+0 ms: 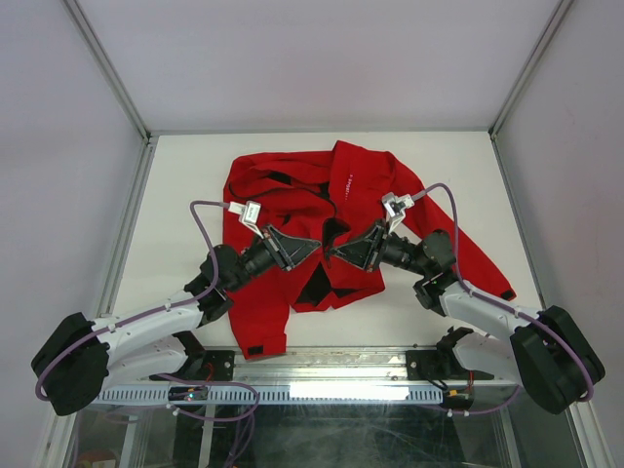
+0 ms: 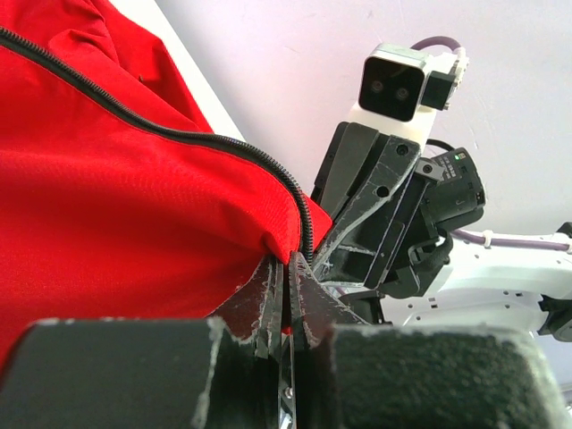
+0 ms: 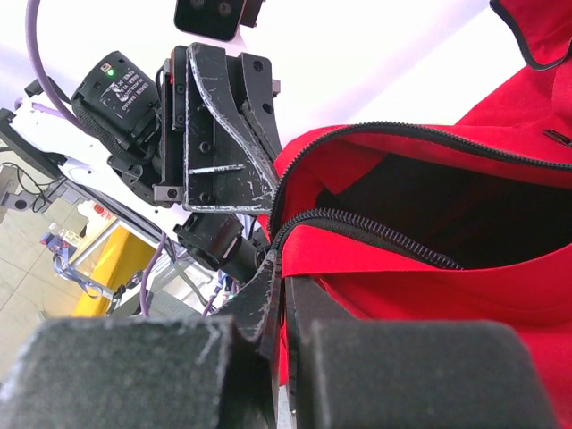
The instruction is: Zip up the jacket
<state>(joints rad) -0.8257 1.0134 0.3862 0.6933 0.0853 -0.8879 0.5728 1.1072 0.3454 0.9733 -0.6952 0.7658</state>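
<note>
White arms (image 1: 146, 331) with black joints (image 1: 226, 268), purple cables (image 1: 198, 229), scuffed black left hand (image 1: 316, 243) and right hand (image 1: 332, 252).

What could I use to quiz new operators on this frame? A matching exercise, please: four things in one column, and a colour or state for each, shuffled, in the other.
Things:
1. jacket
2. zipper
3. left gripper
4. table

Colour or state:
A. white
B. shut on red fabric
C. undone
D. bright red

Pairs: 1-D, 2-C, 3-B, 4-A
</note>
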